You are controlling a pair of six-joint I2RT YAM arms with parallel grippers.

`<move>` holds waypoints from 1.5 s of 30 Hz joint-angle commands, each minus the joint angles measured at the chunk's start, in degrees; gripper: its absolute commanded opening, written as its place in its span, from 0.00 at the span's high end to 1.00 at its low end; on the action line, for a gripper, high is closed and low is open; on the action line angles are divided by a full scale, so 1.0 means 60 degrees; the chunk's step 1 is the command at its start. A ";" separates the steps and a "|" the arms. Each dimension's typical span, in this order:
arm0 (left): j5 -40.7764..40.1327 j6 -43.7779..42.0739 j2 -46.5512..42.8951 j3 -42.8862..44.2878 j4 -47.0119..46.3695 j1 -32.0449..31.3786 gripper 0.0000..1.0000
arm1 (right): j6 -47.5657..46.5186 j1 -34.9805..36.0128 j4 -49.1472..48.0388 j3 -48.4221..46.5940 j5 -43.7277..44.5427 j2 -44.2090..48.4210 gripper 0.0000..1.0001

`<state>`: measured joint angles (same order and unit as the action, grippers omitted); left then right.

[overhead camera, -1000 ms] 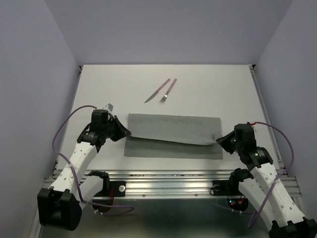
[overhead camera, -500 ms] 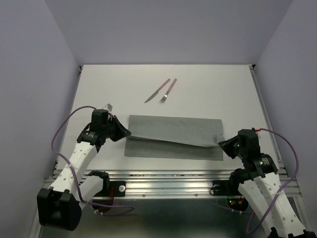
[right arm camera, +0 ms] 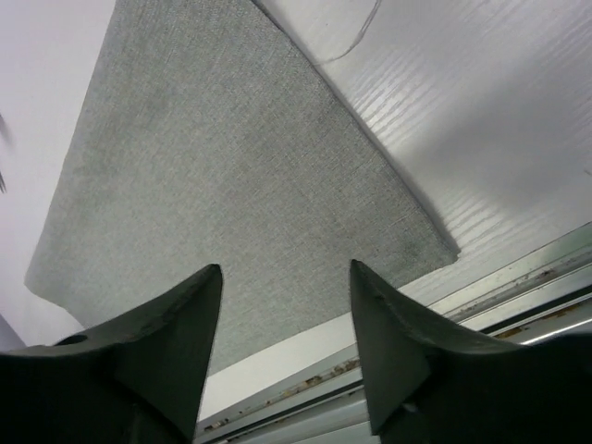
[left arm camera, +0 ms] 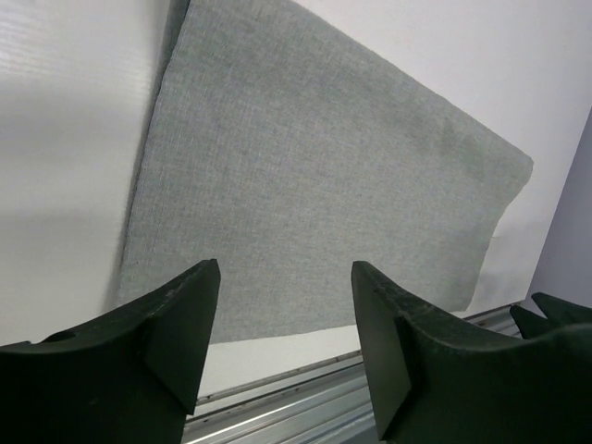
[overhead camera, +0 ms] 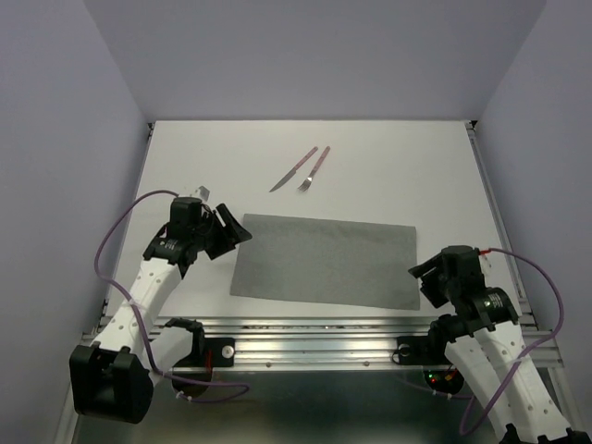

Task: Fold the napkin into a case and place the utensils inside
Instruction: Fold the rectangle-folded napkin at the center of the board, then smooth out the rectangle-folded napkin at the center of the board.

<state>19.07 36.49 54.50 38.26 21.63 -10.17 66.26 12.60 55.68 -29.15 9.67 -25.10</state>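
The grey napkin lies flat as a wide rectangle on the white table, with nothing holding it; it also fills the left wrist view and the right wrist view. My left gripper stands open just off the napkin's far left corner, nothing between its fingers. At the napkin's right edge, towards the near corner, my right gripper is open and empty too. The utensils lie side by side beyond the napkin: a knife and a fork, both with pinkish handles.
A metal rail runs along the table's near edge, close to the napkin's front side. Pale walls enclose the white table on the left, right and back. Purple cables loop beside both arms.
Both grippers have opened and let go of the napkin's raised edge. The cloth has dropped and now lies flat. The right gripper came nearer to the front edge.
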 commanded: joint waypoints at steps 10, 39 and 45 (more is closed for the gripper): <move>0.0367 -0.0471 0.2807 0.0771 -0.2152 -0.0516 0.92 | -0.1769 -0.0020 -0.3257 -0.0239 -0.0471 -0.3723 0.90; -0.0809 -0.0413 0.4540 0.2235 -0.2885 -0.1464 1.00 | -0.3984 0.0228 -0.6115 -0.2349 -0.1171 -0.8002 0.91; -0.0410 -0.0413 0.5900 0.3158 -0.3150 -0.2595 1.00 | -0.3558 0.2233 -0.6687 -0.4031 -0.1172 -1.0080 0.92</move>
<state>13.93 34.76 86.32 54.00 4.73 -23.27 43.97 19.46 20.25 -46.48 4.47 -79.50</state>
